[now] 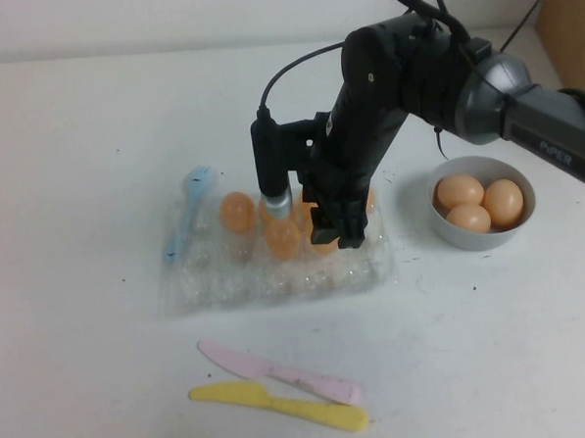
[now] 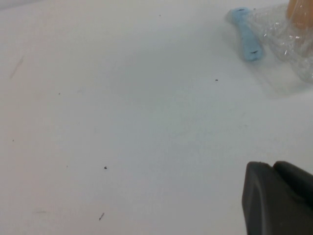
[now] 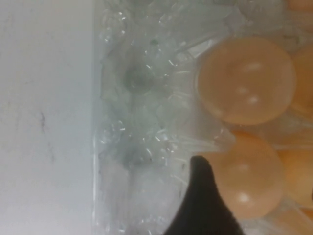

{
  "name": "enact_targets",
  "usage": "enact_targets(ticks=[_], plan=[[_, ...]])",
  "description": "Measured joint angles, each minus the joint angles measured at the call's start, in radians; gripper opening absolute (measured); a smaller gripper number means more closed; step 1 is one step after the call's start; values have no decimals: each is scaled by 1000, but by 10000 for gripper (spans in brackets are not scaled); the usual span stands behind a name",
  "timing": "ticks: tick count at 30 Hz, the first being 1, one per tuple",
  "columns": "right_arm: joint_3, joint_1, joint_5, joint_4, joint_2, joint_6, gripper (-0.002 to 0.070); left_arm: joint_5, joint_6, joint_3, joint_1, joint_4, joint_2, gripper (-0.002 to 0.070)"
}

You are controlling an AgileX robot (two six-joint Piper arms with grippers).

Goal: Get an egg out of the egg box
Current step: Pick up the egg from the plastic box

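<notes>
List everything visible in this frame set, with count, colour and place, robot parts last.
Clear crinkly plastic egg box: one, transparent, centre of the white table.
Orange-tan eggs in the box: several at its far side, partly hidden by the arm; exact count unclear.
Round grey bowl: one, right of the box.
Orange-tan eggs in the bowl: three.
Light blue plastic utensil: one, at the box's left end.
Pink plastic knife: one, in front of the box.
Yellow plastic knife: one, just nearer than the pink one.
White table: one, under everything.
Right claw: black, open, lowered over the box's eggs.
Left claw: black, only a tip visible in the left wrist view, above bare table left of the box.
</notes>
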Motion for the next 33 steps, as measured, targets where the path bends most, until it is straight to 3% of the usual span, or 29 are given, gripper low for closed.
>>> enact_targets(ticks=[33], plan=[[-3, -11, -11, 36, 38, -2, 414, 0, 0, 0, 0, 0, 0, -3]])
